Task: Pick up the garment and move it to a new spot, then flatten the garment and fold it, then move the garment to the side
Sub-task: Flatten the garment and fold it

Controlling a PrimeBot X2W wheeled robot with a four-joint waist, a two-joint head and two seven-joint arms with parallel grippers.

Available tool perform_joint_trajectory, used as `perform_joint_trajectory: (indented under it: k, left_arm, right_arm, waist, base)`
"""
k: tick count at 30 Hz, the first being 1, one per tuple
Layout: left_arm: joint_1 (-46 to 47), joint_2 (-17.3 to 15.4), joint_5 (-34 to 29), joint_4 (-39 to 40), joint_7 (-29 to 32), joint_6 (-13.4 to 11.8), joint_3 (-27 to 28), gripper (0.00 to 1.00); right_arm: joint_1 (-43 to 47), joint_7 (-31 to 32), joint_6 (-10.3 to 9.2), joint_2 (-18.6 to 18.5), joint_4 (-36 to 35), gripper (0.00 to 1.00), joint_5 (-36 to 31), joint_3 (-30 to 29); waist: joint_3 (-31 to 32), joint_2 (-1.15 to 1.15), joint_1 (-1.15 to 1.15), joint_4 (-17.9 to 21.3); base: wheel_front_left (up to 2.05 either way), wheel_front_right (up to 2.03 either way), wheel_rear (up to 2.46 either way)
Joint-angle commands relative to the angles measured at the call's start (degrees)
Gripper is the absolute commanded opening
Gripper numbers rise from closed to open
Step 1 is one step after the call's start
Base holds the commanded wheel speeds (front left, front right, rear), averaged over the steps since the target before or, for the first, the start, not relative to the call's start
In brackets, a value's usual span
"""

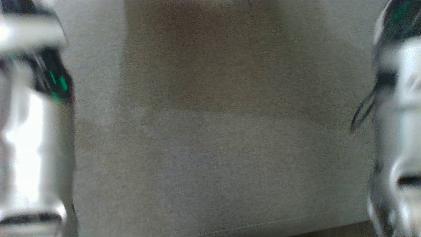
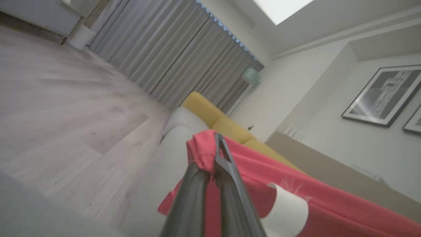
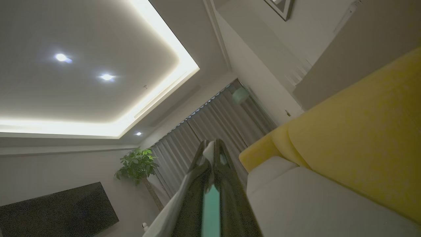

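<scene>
The garment (image 2: 296,194) is red with a white patch and hangs stretched to the right in the left wrist view. My left gripper (image 2: 216,138) is shut on a bunched red corner of it, above a pale sofa seat. My right gripper (image 3: 212,146) is shut too, with a bit of pale cloth pinched at its tips and a pale strip (image 3: 171,207) trailing down its left side; it looks like part of the garment. In the blurred head view, my left forearm (image 1: 33,131) and right forearm (image 1: 398,131) stand at the two edges, close to the camera.
A grey cloth surface (image 1: 210,148) with a darker shaded band spreads between the forearms. The sofa has a pale seat (image 3: 312,204) and yellow back cushions (image 3: 361,131). Wooden floor (image 2: 65,108), grey curtains (image 2: 164,56), a potted plant (image 3: 136,164) and a dark screen (image 3: 59,210) surround it.
</scene>
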State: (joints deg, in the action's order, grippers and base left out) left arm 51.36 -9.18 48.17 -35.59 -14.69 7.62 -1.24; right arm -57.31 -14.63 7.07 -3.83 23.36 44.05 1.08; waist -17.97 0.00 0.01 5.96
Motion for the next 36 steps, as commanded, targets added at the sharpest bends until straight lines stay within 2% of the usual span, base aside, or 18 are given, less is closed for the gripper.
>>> perform_joint_trajectory:
  k: [1, 6, 9, 13, 19, 29, 36]
  left_arm:
    - [-1.92, -2.45, -0.50, 0.69, -0.29, -0.26, 3.18, 0.00]
    - [-16.19, 2.07, -1.55, -1.11, -0.29, -0.16, 7.63, 0.00]
    - [-22.73, 3.86, -2.50, -1.55, -0.30, -0.15, 6.54, 0.00]
    - [-28.48, 5.53, -2.23, -1.37, -0.30, -0.14, 7.35, 0.00]
    - [-34.34, 6.23, -2.22, -0.86, -0.30, -0.14, 9.38, 0.00]
    - [-44.64, 6.29, 1.97, -1.46, -0.30, -0.14, 5.14, 0.00]
    - [-50.36, 6.29, 4.33, -1.15, -0.30, -0.14, 1.03, 0.00]
  right_arm:
    - [2.21, -0.36, 0.42, 0.59, -2.51, 0.00, 1.49, 0.31]
    - [22.51, -0.36, 0.42, -0.01, -4.57, 0.00, 6.24, 9.50]
    - [32.34, -0.36, 0.42, 0.06, -4.82, 0.00, 9.25, 12.46]
    - [40.64, -0.36, 0.42, 0.25, -5.29, 0.00, 12.28, 14.00]
    - [47.60, -0.37, 0.42, -1.03, -4.94, 0.00, 13.94, 15.07]
    - [55.18, -0.37, 0.42, -4.09, -1.31, 0.00, 14.53, 14.78]
    - [60.69, -0.37, 0.42, -5.74, -2.47, 0.00, 15.90, 14.18]
  waist:
    - [0.32, 0.00, -0.01, 1.00]
    - [0.87, 0.00, -0.01, 2.50]
    - [1.49, 0.00, -0.01, 3.19]
    - [3.53, 0.00, -0.01, 3.49]
    - [8.27, 0.00, -0.01, 3.34]
    - [15.91, 0.00, -0.01, 2.56]
    - [18.21, 0.00, -0.01, 0.57]
  base:
    - [0.00, 0.00, 0.00]
    - [0.00, 0.00, 0.00]
    - [0.00, 0.00, 0.00]
    - [0.00, 0.00, 0.00]
    - [0.00, 0.00, 0.00]
    - [0.00, 0.00, 0.00]
    - [0.00, 0.00, 0.00]
